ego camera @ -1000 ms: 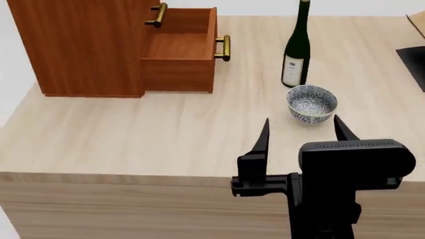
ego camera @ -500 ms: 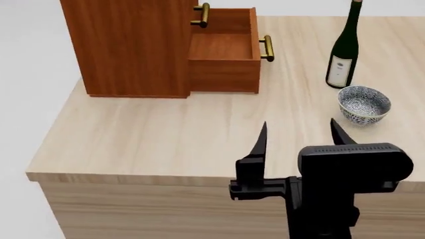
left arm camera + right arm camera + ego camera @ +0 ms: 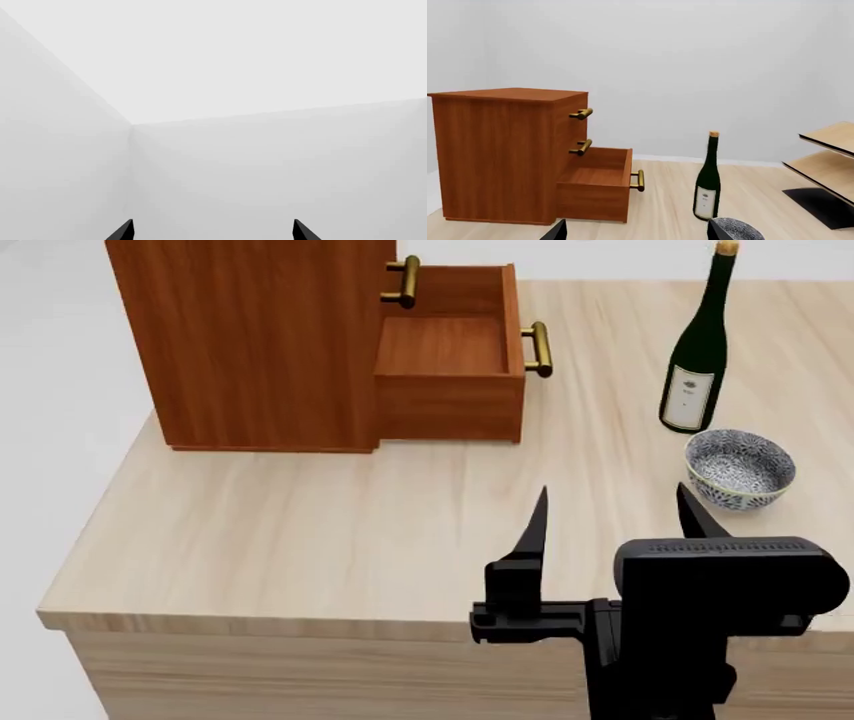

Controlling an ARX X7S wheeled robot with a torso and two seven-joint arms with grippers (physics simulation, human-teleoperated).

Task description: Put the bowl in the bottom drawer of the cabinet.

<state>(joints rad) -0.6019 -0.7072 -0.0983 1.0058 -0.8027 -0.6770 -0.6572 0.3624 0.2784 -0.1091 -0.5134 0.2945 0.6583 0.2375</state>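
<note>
The bowl (image 3: 741, 470) sits on the table (image 3: 307, 530) at the right, just near of a dark wine bottle (image 3: 698, 345) and well apart from the cabinet (image 3: 247, 340) at the far left. The bottom drawer (image 3: 450, 365) is pulled out to the right, nothing in it. The right gripper (image 3: 614, 515) hovers near the table's near edge, jaws wide, holding nothing, the bowl just beyond its right fingertip. The left gripper (image 3: 212, 231) faces blank walls, its tips spread wide.

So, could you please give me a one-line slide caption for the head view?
Open right gripper hovers near the bowl beside a wine bottle; the cabinet's bottom drawer stands open.
</note>
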